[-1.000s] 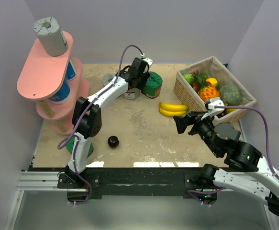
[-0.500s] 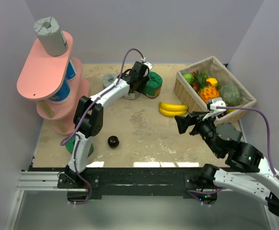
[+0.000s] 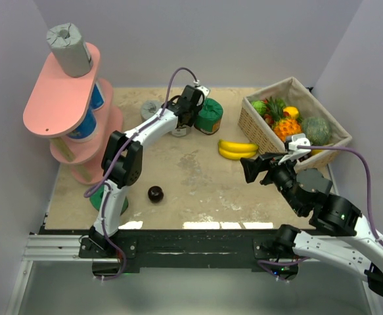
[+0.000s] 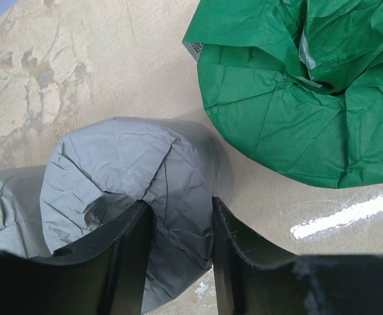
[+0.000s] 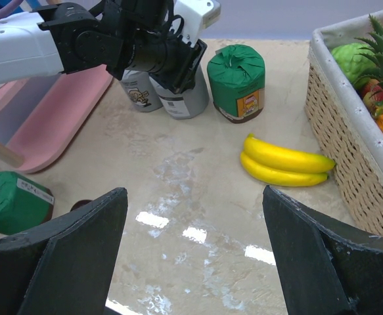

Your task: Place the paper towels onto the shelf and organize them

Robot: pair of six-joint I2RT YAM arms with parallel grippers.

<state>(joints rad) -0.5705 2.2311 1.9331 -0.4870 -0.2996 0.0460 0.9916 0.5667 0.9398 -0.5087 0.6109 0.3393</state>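
I am pinching the rim of the grey roll (image 4: 112, 164) in my narrowed left pincer (image 4: 180, 220). I am gripping it there so it can lift upright to the shelf (image 3: 53, 108).

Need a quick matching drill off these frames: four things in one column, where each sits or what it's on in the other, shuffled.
1 bananas
2 dark ball
3 pineapple
4 left tool

A in the wicker basket
B clamped on a grey roll's rim
C on the table beside that basket
D on the table by the left arm

Pairs: 1-C, 2-D, 3-A, 4-B
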